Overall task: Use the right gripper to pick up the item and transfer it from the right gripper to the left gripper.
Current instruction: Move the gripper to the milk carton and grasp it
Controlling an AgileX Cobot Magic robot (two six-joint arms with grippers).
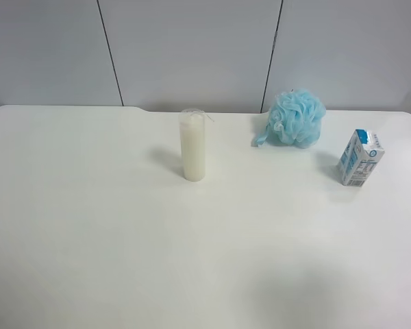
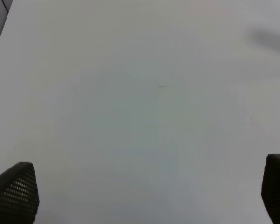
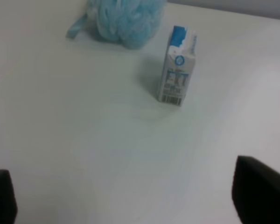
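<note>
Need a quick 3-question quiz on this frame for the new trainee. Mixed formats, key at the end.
1. Fill in: in the exterior high view, between the candle and the carton sits the ____.
2. True or false: the right gripper is shut on the carton.
3. Between the fingers of the left gripper, the left wrist view shows: A) carton, B) candle, C) only table.

Key:
1. sponge.
2. False: it is open and apart from the carton.
3. C.
</note>
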